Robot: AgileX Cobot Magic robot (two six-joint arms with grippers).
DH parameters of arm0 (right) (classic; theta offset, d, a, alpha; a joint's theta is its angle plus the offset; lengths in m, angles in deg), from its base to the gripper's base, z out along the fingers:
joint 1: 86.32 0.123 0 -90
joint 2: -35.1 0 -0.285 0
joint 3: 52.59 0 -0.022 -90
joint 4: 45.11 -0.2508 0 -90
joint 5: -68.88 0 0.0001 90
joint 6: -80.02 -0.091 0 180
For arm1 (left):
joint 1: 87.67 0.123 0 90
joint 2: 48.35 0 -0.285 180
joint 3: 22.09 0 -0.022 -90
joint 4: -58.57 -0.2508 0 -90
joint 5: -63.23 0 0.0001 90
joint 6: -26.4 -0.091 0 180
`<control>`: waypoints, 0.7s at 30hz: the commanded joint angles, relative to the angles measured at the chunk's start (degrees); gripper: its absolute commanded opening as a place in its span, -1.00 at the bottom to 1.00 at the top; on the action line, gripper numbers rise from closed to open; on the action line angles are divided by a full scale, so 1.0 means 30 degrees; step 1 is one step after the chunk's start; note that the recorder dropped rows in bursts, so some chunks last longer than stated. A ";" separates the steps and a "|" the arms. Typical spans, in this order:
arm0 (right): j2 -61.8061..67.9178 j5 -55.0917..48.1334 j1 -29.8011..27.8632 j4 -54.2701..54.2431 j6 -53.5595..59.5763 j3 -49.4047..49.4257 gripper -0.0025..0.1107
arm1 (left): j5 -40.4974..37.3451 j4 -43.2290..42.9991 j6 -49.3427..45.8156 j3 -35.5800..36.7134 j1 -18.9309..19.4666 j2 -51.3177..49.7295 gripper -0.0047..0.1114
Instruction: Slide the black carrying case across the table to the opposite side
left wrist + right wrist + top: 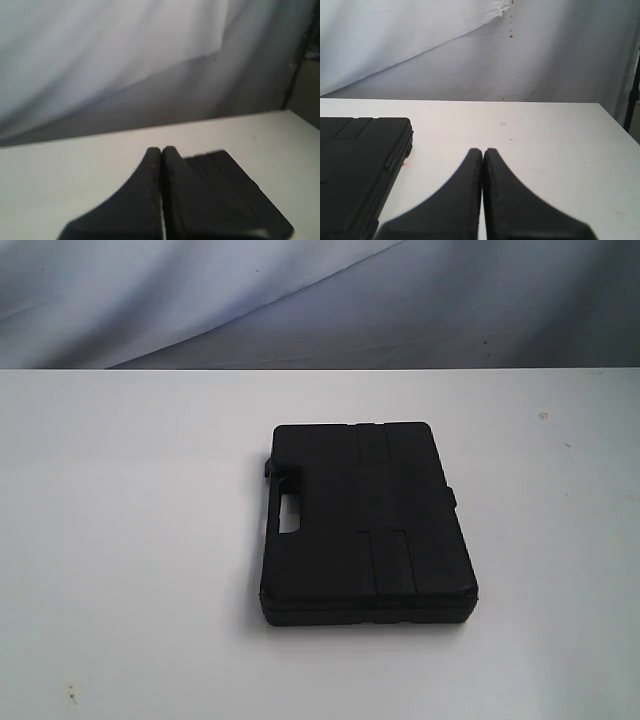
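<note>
The black carrying case lies flat and closed near the middle of the white table, its handle cut-out facing left. Neither gripper shows in the exterior view. In the left wrist view my left gripper is shut with nothing in it, and the case lies just beyond and beside its fingers. In the right wrist view my right gripper is shut and empty over bare table, with the case off to one side, apart from the fingers.
A grey-white cloth backdrop hangs behind the table's far edge. A few small specks mark the tabletop. A dark stand shows past the table's corner in the right wrist view.
</note>
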 commanded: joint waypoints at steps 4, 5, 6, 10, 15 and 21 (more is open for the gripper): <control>-0.0055 0.0004 -0.0058 -0.0176 -0.0095 0.0053 -0.96 | -0.4388 -0.0434 0.1899 -0.2623 0.0022 -0.6022 -0.92; -0.0055 0.0004 -0.0058 -0.0176 -0.0095 0.0053 -0.96 | -0.4481 -0.0729 0.2545 -0.2734 0.0022 -0.6642 -0.92; -0.0055 0.0004 -0.0058 -0.0176 -0.0095 0.0053 -0.96 | -0.4524 -0.0911 0.2939 -0.2787 0.0022 -0.7205 -0.92; -0.0055 0.0004 -0.0058 -0.0176 -0.0095 0.0053 -0.96 | -0.4564 -0.1677 0.4012 -0.2787 -0.0547 -0.8870 -0.92; -0.0055 0.0004 -0.0058 -0.0176 -0.0095 0.0053 -0.96 | -0.3984 -0.4177 0.6588 -0.2787 -0.3739 -1.0996 -0.92; -0.0055 0.0004 -0.0058 -0.0176 -0.0095 0.0053 -0.96 | -0.2675 -0.7300 1.0643 -0.2787 -0.8140 -1.3872 -0.92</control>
